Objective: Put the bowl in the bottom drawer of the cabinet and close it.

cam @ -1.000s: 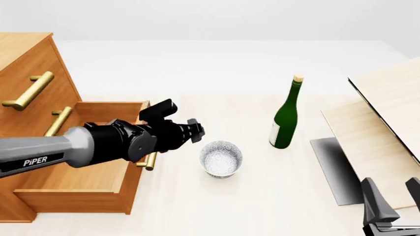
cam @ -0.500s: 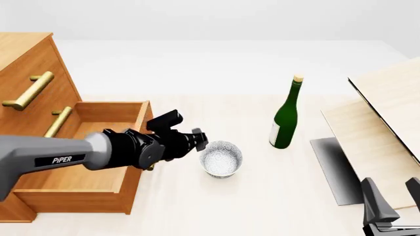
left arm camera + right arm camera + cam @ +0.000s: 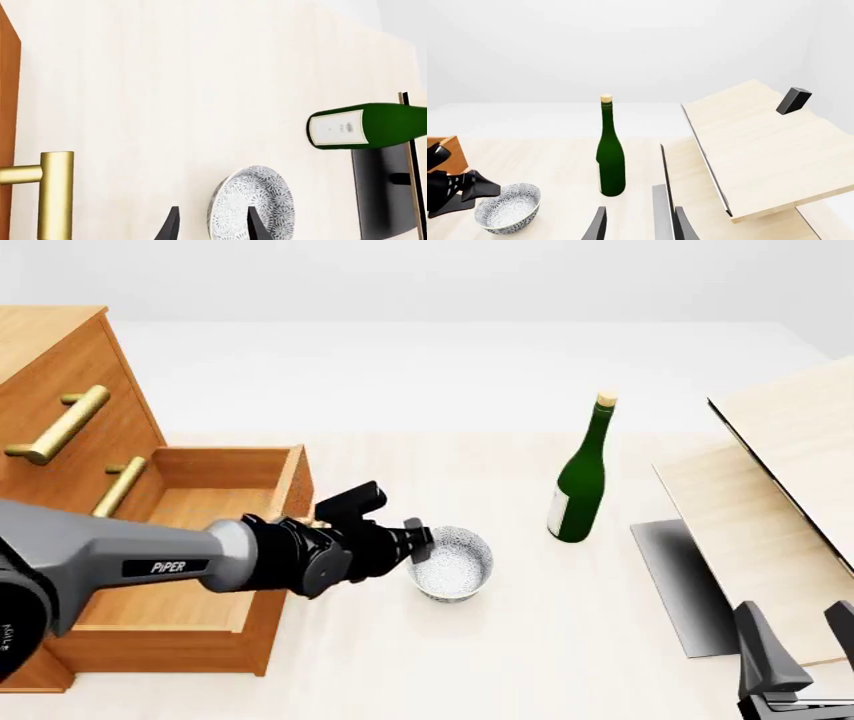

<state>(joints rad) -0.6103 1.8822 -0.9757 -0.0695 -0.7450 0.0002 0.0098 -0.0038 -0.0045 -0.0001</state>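
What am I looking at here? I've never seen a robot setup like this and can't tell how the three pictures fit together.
It is a simulated table with two robot arms. The front view looks down from behind them; the other two come from cameras on each arm's wrist. The left gripper is open, with one finger at the rim of the speckled bowl, not yet holding it. The right gripper waits at the near right, open, holding nothing. On the left is the cabinet, its bottom drawer pulled open. A green bottle stands upright behind the bowl, and pale wooden boards lie to the right.
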